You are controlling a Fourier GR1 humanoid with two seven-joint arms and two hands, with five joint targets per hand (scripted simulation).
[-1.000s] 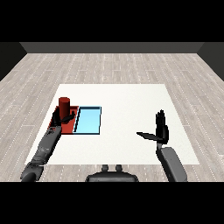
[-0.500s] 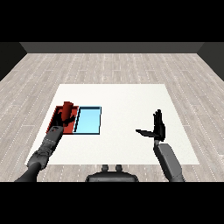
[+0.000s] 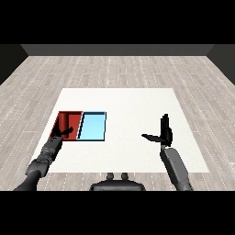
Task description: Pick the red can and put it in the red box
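Note:
The red tray (image 3: pixel 60 125) lies at the table's left, with the light blue tray (image 3: pixel 93 126) touching its right side. The red can (image 3: pixel 71 121) is inside the red tray and is hard to tell from the tray's red floor. I cannot tell whether it stands or lies. My left hand (image 3: pixel 62 134) is at the red tray's near edge, open, with its fingers off the can. My right hand (image 3: pixel 164 133) hovers open over the table's right part, fingers straight up and thumb pointing left, holding nothing.
The white table (image 3: pixel 128 105) stretches wide between the trays and my right hand. Grey plank floor surrounds it. My left forearm (image 3: pixel 43 158) comes in over the table's near left corner.
The red can, held upright over the red tray a second ago, has gone down into it. My left hand has let go and drawn back toward me. The right hand barely moved.

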